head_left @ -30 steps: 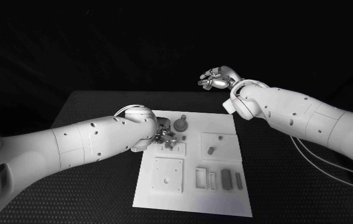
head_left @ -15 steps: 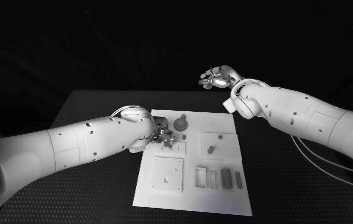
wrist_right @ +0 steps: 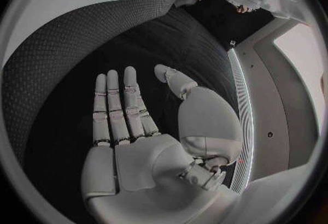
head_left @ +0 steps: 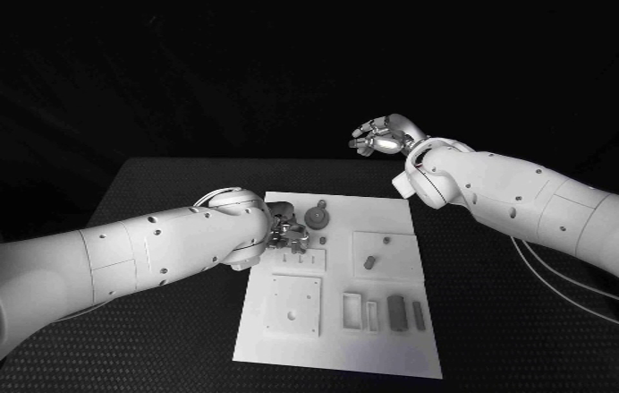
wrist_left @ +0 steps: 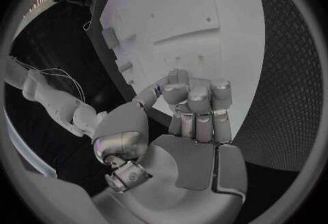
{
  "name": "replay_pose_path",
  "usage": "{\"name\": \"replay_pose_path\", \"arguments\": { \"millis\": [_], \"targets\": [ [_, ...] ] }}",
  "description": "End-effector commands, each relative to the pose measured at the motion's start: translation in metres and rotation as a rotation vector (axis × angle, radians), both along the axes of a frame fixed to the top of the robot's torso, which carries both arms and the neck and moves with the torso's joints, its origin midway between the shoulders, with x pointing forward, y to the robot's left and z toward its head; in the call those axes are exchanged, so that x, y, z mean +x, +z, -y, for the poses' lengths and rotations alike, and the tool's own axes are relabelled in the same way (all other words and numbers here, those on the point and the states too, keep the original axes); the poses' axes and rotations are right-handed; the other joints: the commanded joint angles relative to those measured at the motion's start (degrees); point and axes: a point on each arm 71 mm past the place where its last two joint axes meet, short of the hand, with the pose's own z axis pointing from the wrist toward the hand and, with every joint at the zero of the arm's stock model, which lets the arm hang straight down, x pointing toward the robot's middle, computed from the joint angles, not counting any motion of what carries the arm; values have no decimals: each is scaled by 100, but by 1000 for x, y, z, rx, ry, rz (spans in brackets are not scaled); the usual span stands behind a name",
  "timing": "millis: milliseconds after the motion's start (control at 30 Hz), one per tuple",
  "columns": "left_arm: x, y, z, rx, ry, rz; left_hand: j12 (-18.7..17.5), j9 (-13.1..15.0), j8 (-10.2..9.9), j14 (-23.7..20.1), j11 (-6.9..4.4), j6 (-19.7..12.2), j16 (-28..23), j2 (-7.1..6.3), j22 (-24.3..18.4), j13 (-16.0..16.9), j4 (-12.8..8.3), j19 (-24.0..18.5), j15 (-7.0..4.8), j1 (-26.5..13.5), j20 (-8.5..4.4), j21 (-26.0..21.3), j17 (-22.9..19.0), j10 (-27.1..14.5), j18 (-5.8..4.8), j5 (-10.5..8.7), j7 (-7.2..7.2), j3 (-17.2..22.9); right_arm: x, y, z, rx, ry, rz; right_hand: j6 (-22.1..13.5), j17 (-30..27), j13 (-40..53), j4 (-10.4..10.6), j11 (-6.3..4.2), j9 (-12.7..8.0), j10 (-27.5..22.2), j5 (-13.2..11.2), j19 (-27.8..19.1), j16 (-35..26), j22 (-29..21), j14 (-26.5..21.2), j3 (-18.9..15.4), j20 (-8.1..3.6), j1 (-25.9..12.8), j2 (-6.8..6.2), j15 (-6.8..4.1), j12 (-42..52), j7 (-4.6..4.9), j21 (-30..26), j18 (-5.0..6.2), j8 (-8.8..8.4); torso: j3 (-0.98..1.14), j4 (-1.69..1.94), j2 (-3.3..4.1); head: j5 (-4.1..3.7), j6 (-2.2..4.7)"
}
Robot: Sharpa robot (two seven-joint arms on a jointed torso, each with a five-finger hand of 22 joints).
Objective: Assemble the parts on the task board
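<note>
While the left hand (head_left: 286, 236) works low over the far-left part of the task board (head_left: 338, 357), its fingers are curled in toward the palm, as the left wrist view (wrist_left: 188, 120) confirms. Whether a small part sits pinched between the fingertips cannot be told; the curled fingers hide that spot.

Just to the right of this hand, and slightly farther away, a round gear-like part (head_left: 317, 219) lies on the board, close to the fingertips. Nearer the robot, on the board's right half, a small peg-like part (head_left: 370, 264) stands on a raised square plate. Nearer still, two dark oblong parts (head_left: 397, 312) lie side by side, with their long axes running near to far.

The right hand (head_left: 381, 138) is raised beyond the board's far-right corner, well apart from every part. The right wrist view (wrist_right: 130, 125) shows it flat, fingers spread, holding nothing.

Judgement: the left hand is clearly the nearer hand to the gear-like part, which lies to its right and slightly beyond. A short move that way would probably reach it.
</note>
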Motion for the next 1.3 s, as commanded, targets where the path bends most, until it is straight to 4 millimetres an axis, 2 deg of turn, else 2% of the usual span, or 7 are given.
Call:
{"name": "replay_pose_path", "arguments": {
  "millis": [33,333,967,1300],
  "targets": [
    [-4,-1,2,-34,28,-9,34,5,23,133,-208,952,21,37,109,-10,18,-49,-236,15,-596,31,-7,-183,84,239,-625,123,0,0,0,0,11,-4,120,9,-11,-11,438,-10,-1093,36,-18,-40,7,-20,-22,0,11,28,29,9,85,-26,2,0,1,-2,-1,7,-21],
    [-4,-4,-1,-25,37,-18,35,4,24,132,-209,952,23,32,108,-12,18,-53,-236,21,-597,30,-10,-184,85,234,-625,131,0,0,1,0,8,-4,121,11,-16,-11,438,-12,-1092,38,-18,-42,9,-20,-24,1,11,26,29,11,85,-28,2,1,5,8,-5,17,-43],
    [-7,-12,-2,-14,32,-30,38,1,26,132,-210,951,27,33,107,-17,19,-55,-236,29,-599,33,-18,-187,89,227,-626,144,0,0,1,-1,7,-3,122,16,-32,-9,438,-18,-1091,41,-19,-49,17,-21,-27,2,11,21,30,16,84,-34,3,4,1,-10,5,46,-38],
    [-8,-13,-3,-1,21,-34,39,-1,27,131,-211,949,28,33,107,-19,20,-54,-237,31,-600,34,-22,-188,90,224,-626,148,0,0,1,0,8,-3,123,19,-40,-6,438,-21,-1090,42,-19,-51,21,-20,-27,3,11,22,30,18,84,-37,3,5,-5,-4,3,40,-44]
  ]
}}
